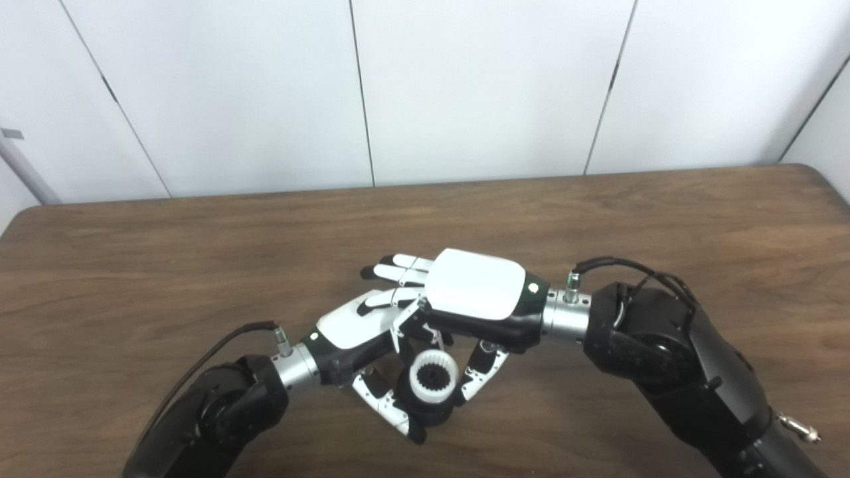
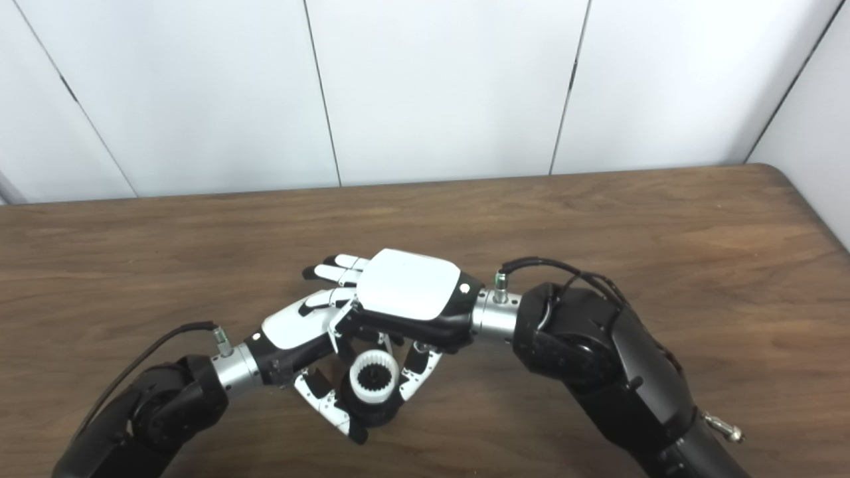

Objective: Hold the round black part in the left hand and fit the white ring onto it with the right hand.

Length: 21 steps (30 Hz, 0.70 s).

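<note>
The white ring (image 1: 434, 378), toothed on its inside, sits on top of the round black part (image 1: 433, 415) just above the table's near middle. My left hand (image 1: 345, 328) is shut on the black part from the left, with its thumb running under the part's near side. My right hand (image 1: 475, 285) hovers palm down just beyond both. Its thumb (image 1: 481, 372) presses on the ring's right side and a curled finger reaches the ring's far side. Its other fingers stretch out to the left. The far side of the ring is in plain view.
The brown wooden table (image 1: 199, 265) runs wide on both sides of the hands. A white panelled wall (image 1: 465, 86) stands behind its far edge. A grey pole (image 1: 23, 166) leans at the far left.
</note>
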### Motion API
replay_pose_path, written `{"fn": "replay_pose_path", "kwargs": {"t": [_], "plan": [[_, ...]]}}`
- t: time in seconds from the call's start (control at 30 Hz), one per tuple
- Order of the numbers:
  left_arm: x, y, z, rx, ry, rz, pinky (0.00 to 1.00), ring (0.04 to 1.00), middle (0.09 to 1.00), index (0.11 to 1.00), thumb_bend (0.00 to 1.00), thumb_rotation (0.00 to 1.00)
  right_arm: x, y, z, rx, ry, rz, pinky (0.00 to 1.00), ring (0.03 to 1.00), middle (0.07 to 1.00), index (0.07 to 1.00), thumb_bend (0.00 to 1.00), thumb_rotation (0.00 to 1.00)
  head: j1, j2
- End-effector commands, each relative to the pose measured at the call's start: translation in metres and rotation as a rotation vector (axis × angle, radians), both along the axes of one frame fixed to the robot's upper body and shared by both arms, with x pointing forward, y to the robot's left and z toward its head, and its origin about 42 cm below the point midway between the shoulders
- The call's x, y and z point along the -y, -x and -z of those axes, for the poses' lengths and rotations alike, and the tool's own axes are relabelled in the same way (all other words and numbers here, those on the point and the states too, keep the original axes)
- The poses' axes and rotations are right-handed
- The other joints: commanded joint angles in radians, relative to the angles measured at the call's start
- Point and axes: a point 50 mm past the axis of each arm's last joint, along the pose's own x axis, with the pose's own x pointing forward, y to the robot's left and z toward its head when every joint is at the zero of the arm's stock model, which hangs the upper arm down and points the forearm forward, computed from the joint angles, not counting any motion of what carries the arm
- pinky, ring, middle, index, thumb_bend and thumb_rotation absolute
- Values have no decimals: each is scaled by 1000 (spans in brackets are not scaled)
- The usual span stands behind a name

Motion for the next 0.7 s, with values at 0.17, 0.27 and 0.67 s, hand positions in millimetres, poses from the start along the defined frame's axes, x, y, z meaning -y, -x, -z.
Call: {"fn": "replay_pose_path", "kwargs": {"t": [0.17,0.27,0.67], "plan": [[5,-2,-22,47,49,24,1000,954,765,481,524,59,-3,-6,-23,69,-39,-8,1000,1000,879,480,525,140,1,0],[6,-2,-21,48,51,26,1000,962,769,481,524,59,-3,-7,-23,69,-44,-12,1000,1000,875,480,525,140,4,1],[8,-4,-22,69,63,23,1000,932,754,480,524,62,-4,-3,-17,65,-41,-28,1000,1000,878,480,525,143,8,7]]}}
